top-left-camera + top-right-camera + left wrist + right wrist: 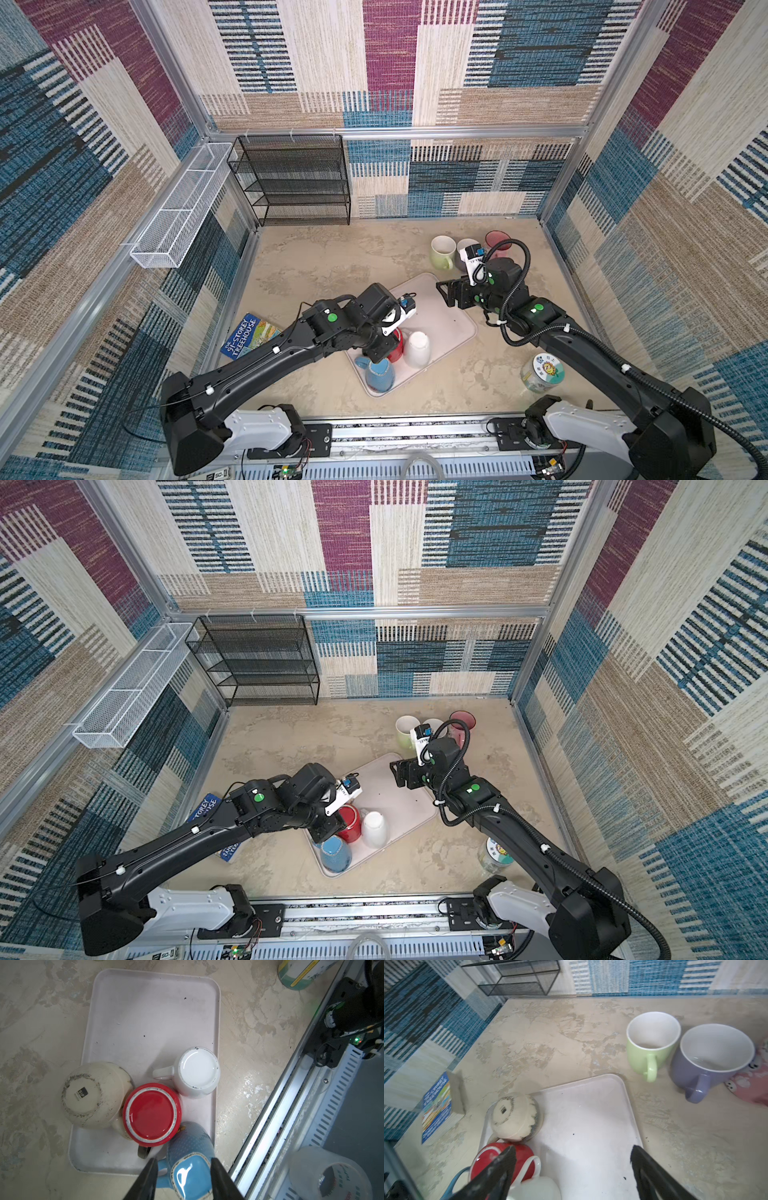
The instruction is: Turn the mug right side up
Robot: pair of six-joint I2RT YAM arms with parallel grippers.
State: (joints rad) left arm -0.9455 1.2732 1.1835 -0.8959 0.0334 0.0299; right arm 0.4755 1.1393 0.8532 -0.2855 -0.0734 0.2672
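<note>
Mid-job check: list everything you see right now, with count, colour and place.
Tray: 1, pale pink, table centre.
Upside-down mugs: 4, blue mug, red mug, white mug, cream mug, tray's near end.
Upright mugs: 2, green mug, purple mug, table beyond tray.
Cup: 1, pink, beside purple mug.
Book: 1, blue, table left of tray.
Jar: 1, clear, table near right.
Shelf: 1, black, back wall.
Basket: 1, white, left wall.
Tape roll: 1, clear, by front rail.
Left gripper: 1, black, jaws part open, above the mugs, contact with blue mug unclear.
Right gripper: 1, black, jaws open, above tray's far end.
</note>
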